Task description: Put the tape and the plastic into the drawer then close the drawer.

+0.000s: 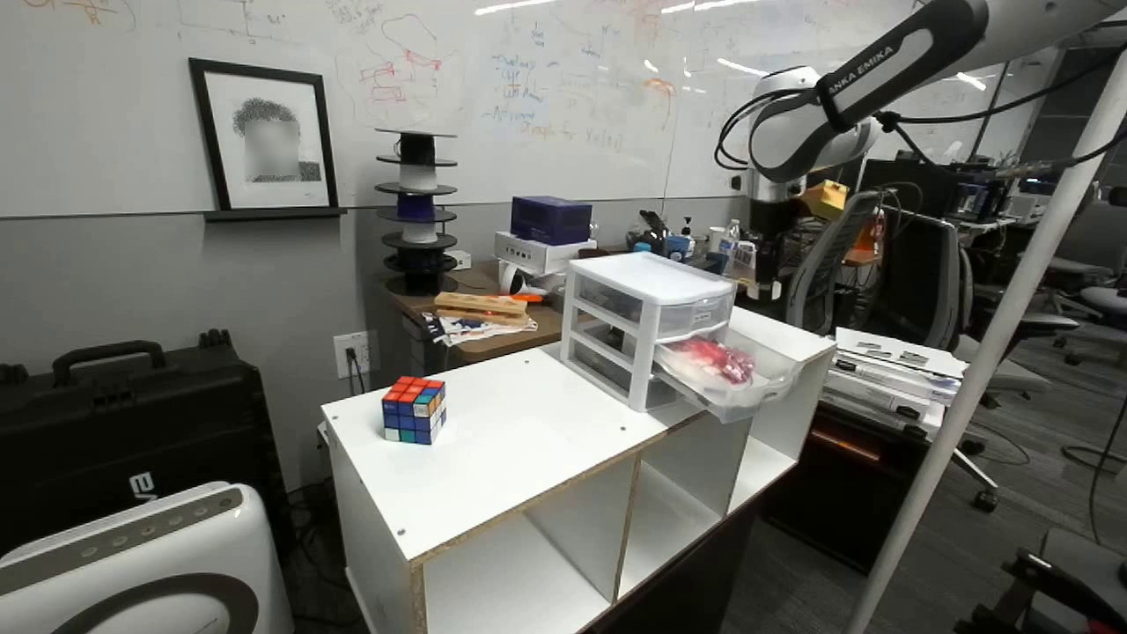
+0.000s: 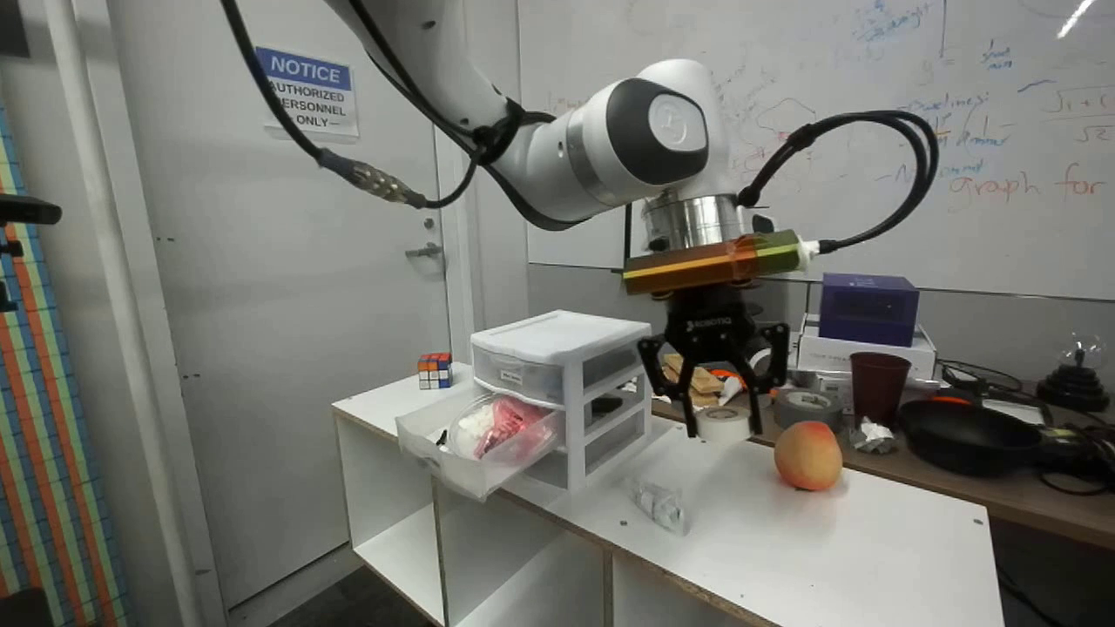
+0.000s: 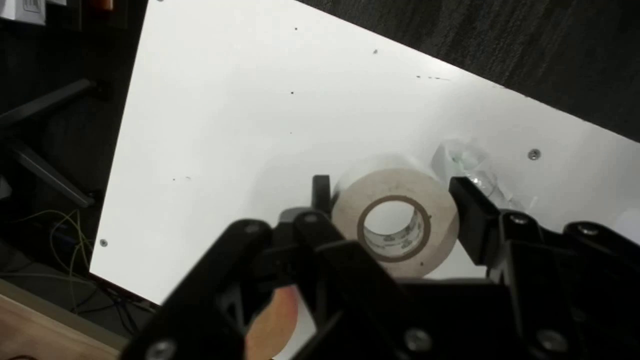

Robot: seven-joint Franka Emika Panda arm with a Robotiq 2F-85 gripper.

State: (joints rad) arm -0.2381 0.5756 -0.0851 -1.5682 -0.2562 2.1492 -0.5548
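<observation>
My gripper (image 2: 725,416) is shut on a roll of pale tape (image 2: 723,428), which appears to hang above the white tabletop. In the wrist view both fingers of the gripper (image 3: 392,210) touch the sides of the tape (image 3: 442,232). The crumpled clear plastic (image 2: 659,505) lies on the tabletop beside the drawer unit; it also shows in the wrist view (image 3: 465,162), partly behind a finger. A translucent drawer (image 2: 435,461) is pulled out under the shut top drawer (image 1: 700,315) and holds a red-and-white bag (image 1: 718,359). A lower front seems to show beneath it.
The white unit (image 2: 557,335) stands between my gripper and a Rubik's cube (image 2: 435,371). A peach (image 2: 808,455) sits on the tabletop close to my gripper. Behind is a brown desk with grey tape (image 2: 806,407), a cup (image 2: 878,383) and a pan (image 2: 971,435).
</observation>
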